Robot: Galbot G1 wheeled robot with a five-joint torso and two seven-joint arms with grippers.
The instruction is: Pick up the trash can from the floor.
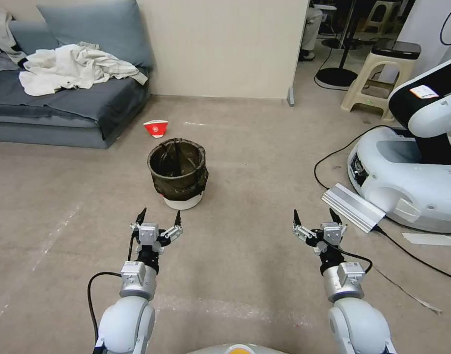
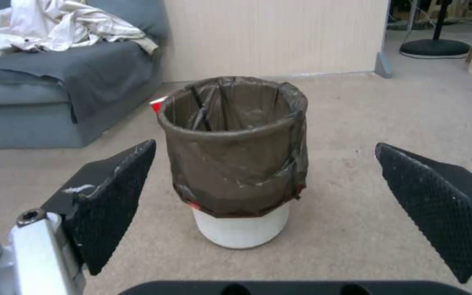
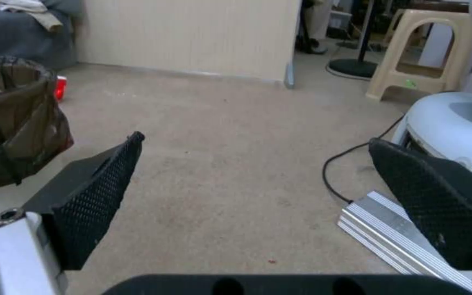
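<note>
Upright, the trash can stands on the floor, mouth up; left claw and right claw spread apart.

free: bare floor all around trash can | obstacles: paper bowl just behind it, sofa far left, robot base and cable right

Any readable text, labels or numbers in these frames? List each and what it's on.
None can be read.
White sticker with a red-orange mark on the other robot's black arm: too small to read.
Red-and-white paper bowl behind the trash can: white marking, not legible.
Labels on the wrist modules behind the left end effector and right end effector: blurred.
</note>
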